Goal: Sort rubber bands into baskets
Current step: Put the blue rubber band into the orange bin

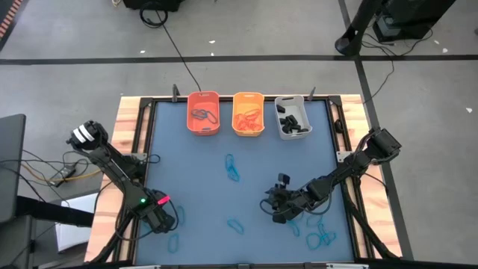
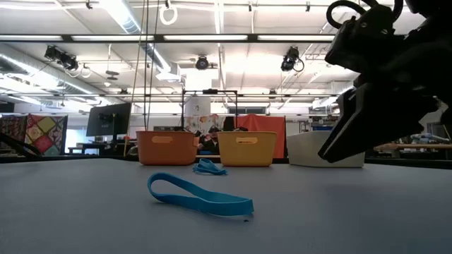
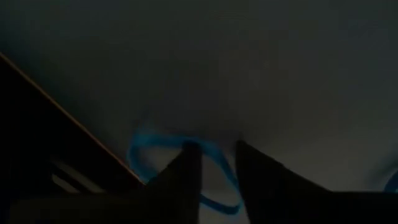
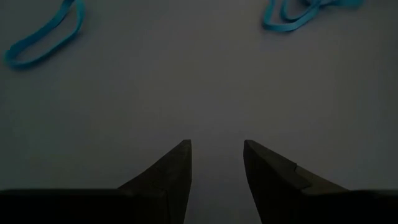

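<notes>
Left pincer (image 3: 214,158) low over tabletop (image 1: 246,161) near front left corner, fingers narrowly apart astride blue rubber band (image 3: 146,142); grip unclear. Right pincer (image 4: 216,155) part open, empty, near front right. More blue bands (image 1: 232,169) scattered mid-tabletop. Orange basket (image 1: 202,99), yellow-orange basket (image 1: 248,98), grey basket (image 1: 288,102) along far edge.

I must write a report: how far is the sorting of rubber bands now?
Done: bands already lie in the orange basket and yellow-orange basket. In hand: left gripper straddles a blue band. Left: several blue bands on the table; right gripper open, empty.
</notes>
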Available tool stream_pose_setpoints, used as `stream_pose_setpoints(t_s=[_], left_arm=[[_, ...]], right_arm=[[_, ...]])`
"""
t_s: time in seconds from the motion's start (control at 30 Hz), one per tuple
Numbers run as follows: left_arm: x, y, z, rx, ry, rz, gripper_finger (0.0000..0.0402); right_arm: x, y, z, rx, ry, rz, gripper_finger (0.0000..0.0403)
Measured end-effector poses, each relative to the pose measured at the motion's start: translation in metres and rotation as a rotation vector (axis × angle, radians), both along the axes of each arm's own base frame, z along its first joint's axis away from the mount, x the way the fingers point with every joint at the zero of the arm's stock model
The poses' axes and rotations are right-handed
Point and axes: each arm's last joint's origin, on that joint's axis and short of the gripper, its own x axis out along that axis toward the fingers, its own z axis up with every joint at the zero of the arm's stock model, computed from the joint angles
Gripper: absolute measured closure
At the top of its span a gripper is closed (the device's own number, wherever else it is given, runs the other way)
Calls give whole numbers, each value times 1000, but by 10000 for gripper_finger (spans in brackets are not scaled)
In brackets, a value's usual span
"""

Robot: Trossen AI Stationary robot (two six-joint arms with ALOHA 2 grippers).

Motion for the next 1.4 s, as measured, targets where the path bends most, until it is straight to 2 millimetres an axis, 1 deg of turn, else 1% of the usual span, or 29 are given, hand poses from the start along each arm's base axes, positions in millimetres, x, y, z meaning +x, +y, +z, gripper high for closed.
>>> stream_pose_setpoints(t_s=[0.13,0.27,0.43,0.53,0.67,0.83,0.97,1.07,1.23,1.4], left_arm=[[1,-1,0,-4,5,47,359],[1,-1,0,-3,2,48,390],[6,-2,5,-10,-31,-15,396],[13,-4,12,-12,-76,-48,398],[25,3,20,35,-136,-84,399],[44,19,23,47,-184,-129,400],[56,34,23,9,-183,-175,400],[61,45,23,3,-180,-195,400],[70,63,29,16,-243,-226,401],[70,84,40,30,-271,-257,401]], right_arm=[[0,1,0,10,18,36,245],[-1,2,-1,30,27,48,245],[-1,3,-1,39,32,57,245],[-1,3,-1,42,33,59,245],[-1,3,-1,43,32,59,245],[-1,3,-1,43,32,59,245],[-1,3,-1,43,32,59,245],[-1,3,-1,43,32,59,245],[-1,3,-1,59,28,41,245],[2,2,0,88,8,15,245]])
